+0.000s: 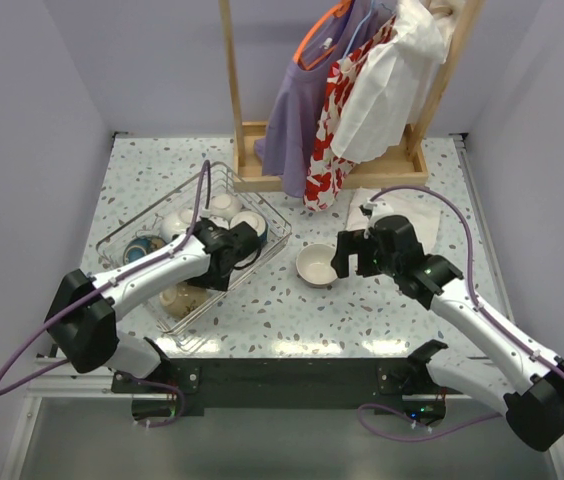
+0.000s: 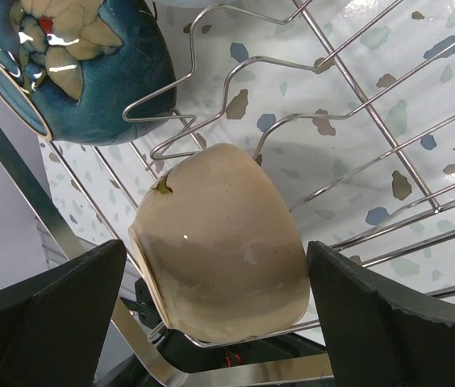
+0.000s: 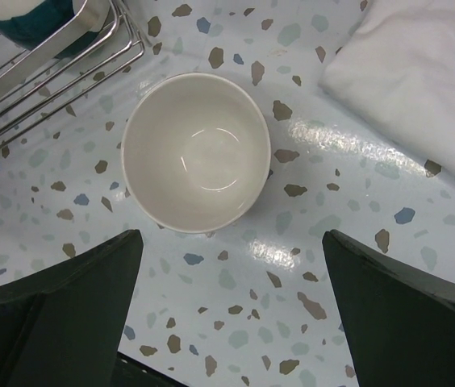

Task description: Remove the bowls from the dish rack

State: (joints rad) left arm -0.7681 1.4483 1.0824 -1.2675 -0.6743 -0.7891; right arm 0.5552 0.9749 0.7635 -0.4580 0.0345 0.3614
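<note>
The beige bowl (image 2: 219, 242) lies tipped on its side in the dish rack (image 1: 114, 238), propped against the zigzag wire dividers near the rack's near end. The left gripper (image 2: 219, 306) hangs over it with its fingers (image 2: 50, 314) spread wide. In the left wrist view the bowl sits between them. One finger is clear of the bowl's rim, and the other is just beside its rounded wall. Whether that finger touches the bowl cannot be told. Nothing is gripped.

Behind the beige bowl, the dark blue patterned bowl (image 2: 82, 64) also stands on edge in the wires. From above, more white bowls (image 1: 224, 205) show toward the rack's far end, partly hidden by the left arm. A bowl with a teal band (image 3: 26, 20) peeks from the rack's corner in the right wrist view.

One white bowl (image 3: 197, 151) stands upright on the speckled tabletop (image 3: 356, 242), outside the rack and near its right side. The right gripper (image 3: 231, 306) hovers above it with fingers (image 3: 58, 306) wide open. The bowl lies ahead of the fingertips, apart from both.

A folded white cloth (image 3: 421, 72) lies on the tabletop just beyond this bowl. A wooden clothes stand (image 1: 262, 170) hung with garments stands at the back.
</note>
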